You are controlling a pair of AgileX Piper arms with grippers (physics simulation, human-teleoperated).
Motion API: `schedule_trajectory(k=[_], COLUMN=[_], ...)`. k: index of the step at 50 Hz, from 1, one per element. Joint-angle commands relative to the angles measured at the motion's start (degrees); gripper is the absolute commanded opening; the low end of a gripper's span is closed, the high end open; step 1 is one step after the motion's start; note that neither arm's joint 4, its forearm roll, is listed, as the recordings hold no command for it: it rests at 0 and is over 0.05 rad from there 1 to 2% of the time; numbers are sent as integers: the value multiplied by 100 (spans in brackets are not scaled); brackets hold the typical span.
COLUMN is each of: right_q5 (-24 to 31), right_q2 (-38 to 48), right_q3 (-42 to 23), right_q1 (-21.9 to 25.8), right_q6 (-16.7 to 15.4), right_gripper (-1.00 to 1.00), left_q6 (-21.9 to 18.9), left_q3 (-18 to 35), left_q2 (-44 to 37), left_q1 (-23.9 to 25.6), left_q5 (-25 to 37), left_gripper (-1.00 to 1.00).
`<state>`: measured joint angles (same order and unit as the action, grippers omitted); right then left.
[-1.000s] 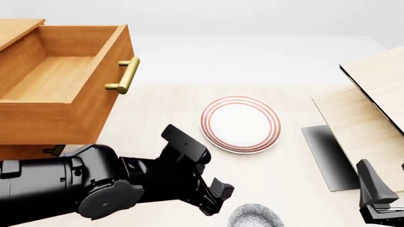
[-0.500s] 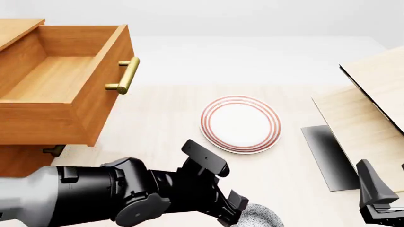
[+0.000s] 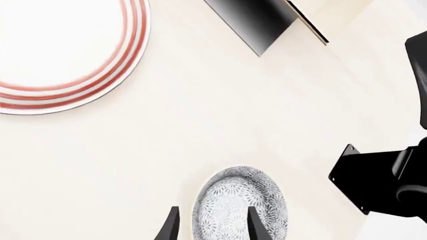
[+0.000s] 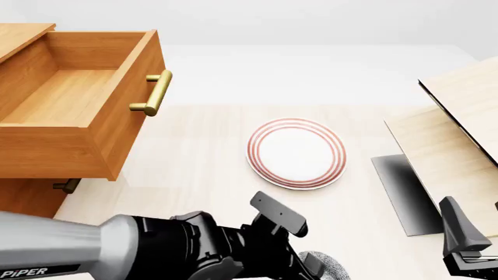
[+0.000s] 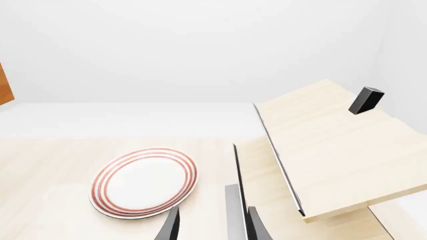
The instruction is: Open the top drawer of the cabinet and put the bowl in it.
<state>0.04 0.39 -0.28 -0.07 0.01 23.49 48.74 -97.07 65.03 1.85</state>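
The top drawer (image 4: 74, 99) of the cabinet (image 4: 23, 198) stands pulled out and vacant — the step in hand is picking up the bowl (image 3: 240, 205), which sits on the table (image 4: 195, 163) at its near edge. The left gripper (image 3: 210, 227) hovers with fingers apart, straddling the bowl's rim — next it should descend and close. The right gripper (image 5: 210, 225) is parked, fingers apart.

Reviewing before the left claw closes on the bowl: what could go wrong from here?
1. The left claw straddles one edge of the bowl, not its middle; closing there could tip it or let it slip.
2. The bowl lies at the near edge of the front view, mostly hidden by the arm, so the grasp is hard to check.
3. The top drawer stands high; a low carry may hit its wall.
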Motion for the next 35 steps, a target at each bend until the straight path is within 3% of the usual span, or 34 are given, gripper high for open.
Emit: schedule_trajectory(k=[1, 35], right_q5=[2, 2], right_q2=[-11, -10], right_q3=[4, 4], right_q1=[0, 0], right_q6=[-1, 1], right_gripper=[100, 100], left_q6=[163, 422], left_q3=[52, -315], left_q2=[-314, -553], left_q1=[113, 55], left_q5=[-190, -777], left_gripper=[100, 100])
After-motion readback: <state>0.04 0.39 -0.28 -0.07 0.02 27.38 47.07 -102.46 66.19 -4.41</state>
